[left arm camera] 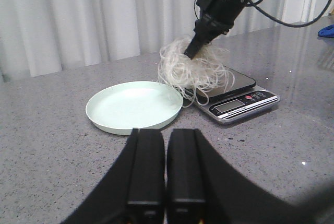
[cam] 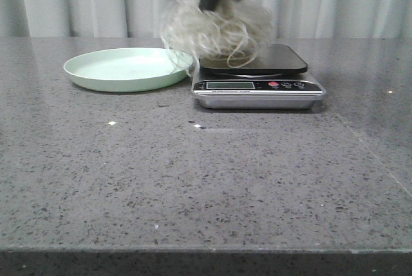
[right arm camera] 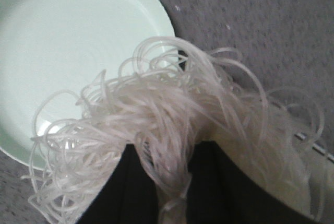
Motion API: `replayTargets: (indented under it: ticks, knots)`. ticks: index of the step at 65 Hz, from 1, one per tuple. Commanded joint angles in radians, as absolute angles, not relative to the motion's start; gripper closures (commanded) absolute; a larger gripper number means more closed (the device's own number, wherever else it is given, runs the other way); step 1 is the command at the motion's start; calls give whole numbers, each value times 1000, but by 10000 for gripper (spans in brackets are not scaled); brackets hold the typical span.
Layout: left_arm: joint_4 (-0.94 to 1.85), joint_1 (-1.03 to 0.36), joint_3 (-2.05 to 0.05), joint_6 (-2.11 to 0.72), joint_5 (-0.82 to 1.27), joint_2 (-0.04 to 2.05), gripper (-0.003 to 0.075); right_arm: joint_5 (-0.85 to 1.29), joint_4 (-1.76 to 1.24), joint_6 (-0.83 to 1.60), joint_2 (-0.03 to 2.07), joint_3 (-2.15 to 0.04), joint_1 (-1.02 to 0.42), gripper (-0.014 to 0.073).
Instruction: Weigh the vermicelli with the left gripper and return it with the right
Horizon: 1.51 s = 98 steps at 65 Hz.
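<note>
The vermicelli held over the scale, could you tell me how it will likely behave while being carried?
The vermicelli probably stays floppy: loops droop around the right end effector. It looks light for its bulk, an airy tangle. Loose strands trailing toward the plate and scale may snag.

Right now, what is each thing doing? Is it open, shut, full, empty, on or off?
vermicelli: lifted in a loose tangle, hanging over the scale's edge nearest the plate.
right end effector: shut on the vermicelli.
left end effector: shut, holding nothing, away from the scale.
plate: empty, flat on the table.
scale: on the table; its display is too small to read.
</note>
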<state>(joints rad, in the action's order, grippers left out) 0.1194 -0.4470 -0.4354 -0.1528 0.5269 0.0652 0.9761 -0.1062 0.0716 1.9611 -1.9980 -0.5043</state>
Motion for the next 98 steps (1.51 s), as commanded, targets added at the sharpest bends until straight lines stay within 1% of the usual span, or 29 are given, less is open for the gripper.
replayTargets:
  ticks: [1, 16, 24, 27, 32, 33, 34, 35, 36, 43, 47, 55, 68, 74, 81, 86, 87, 88, 96, 97, 98]
  knots:
    - [134, -446, -460, -152, 443, 80, 594, 882, -178, 78, 1908, -2103, -528, 459]
    - [134, -446, -460, -152, 443, 80, 594, 740, -252, 78, 1993, -2145, -582, 459]
    - [134, -446, -460, -152, 443, 80, 594, 730, -253, 78, 2050, -2145, -593, 441]
    - [134, -446, -460, -152, 443, 80, 594, 735, -258, 78, 2070, -2145, -596, 403]
    - [134, -446, -460, -152, 443, 80, 594, 737, -282, 78, 2088, -2149, -597, 262]
    - [134, -446, -460, -152, 443, 80, 594, 737, -282, 78, 2088, -2150, -597, 251]
    - [134, -446, -460, -152, 443, 80, 594, 735, -296, 78, 2088, -2156, -597, 211]
    - [134, -446, -460, -152, 443, 80, 594, 735, -296, 78, 2088, -2156, -597, 211]
    - [134, -446, -460, -152, 443, 80, 594, 733, -303, 78, 2087, -2164, -597, 172]
    - [134, -446, -460, -152, 443, 80, 594, 759, -305, 78, 2079, -2215, -597, 65]
    - [134, -446, -459, -152, 443, 80, 594, 786, -302, 78, 2067, -2235, -596, 48]
    - [134, -446, -459, -152, 443, 80, 594, 837, -299, 78, 2014, -2242, -581, 50]
    - [134, -446, -459, -152, 443, 80, 594, 910, -298, 78, 1906, -2219, -506, 50]
    - [134, -446, -459, -152, 443, 80, 594, 903, -297, 99, 1824, -2132, -463, 50]
    - [134, -446, -459, -152, 443, 80, 594, 849, -297, 152, 1690, -1936, -419, 50]
    - [134, -446, -459, -152, 443, 80, 594, 738, -297, 165, 1546, -1704, -380, 50]
    - [134, -446, -459, -152, 443, 80, 594, 728, -297, 165, 1522, -1685, -377, 50]
    - [134, -446, -459, -152, 443, 80, 594, 686, -297, 165, 1486, -1608, -364, 50]
    - [134, -446, -459, -152, 443, 80, 594, 541, -297, 165, 1251, -1283, -304, 50]
    - [134, -446, -459, -152, 443, 80, 594, 541, -297, 165, 1251, -1283, -304, 50]
    - [134, -446, -459, -152, 443, 80, 594, 518, -297, 165, 1208, -1211, -292, 50]
